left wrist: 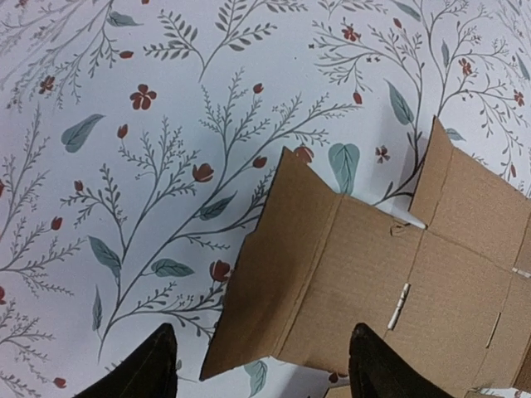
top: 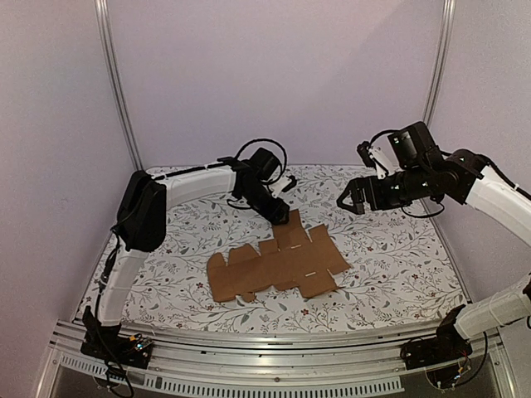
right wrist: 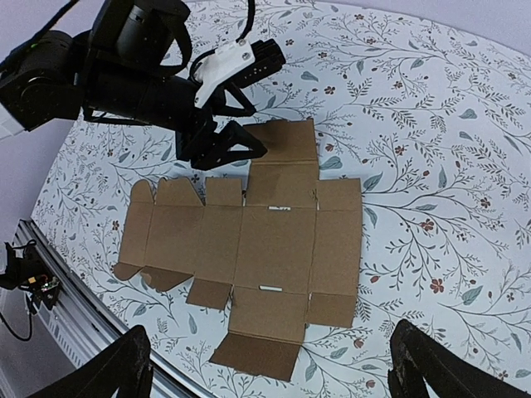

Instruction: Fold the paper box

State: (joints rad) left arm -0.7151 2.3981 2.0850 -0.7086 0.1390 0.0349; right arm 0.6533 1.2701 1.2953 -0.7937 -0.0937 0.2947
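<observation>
Barely begun — the paper box [top: 278,265] lies as a flat die-cut sheet on the floral tablecloth [top: 398,265], mid-table. Every panel and tab looks down, as far as I can judge, so all creasing and tucking is left to do. Left gripper [top: 282,217] hangs low over the sheet's far flap, fingers [left wrist: 149,369] apart, the flap's corner between them. Right gripper [top: 347,199] hovers above the table, right of the sheet's far end, fingers [right wrist: 116,369] spread wide, holding nothing. Left fingertips show just above the wrist view's lower edge — contact with the cardboard cannot be told.
</observation>
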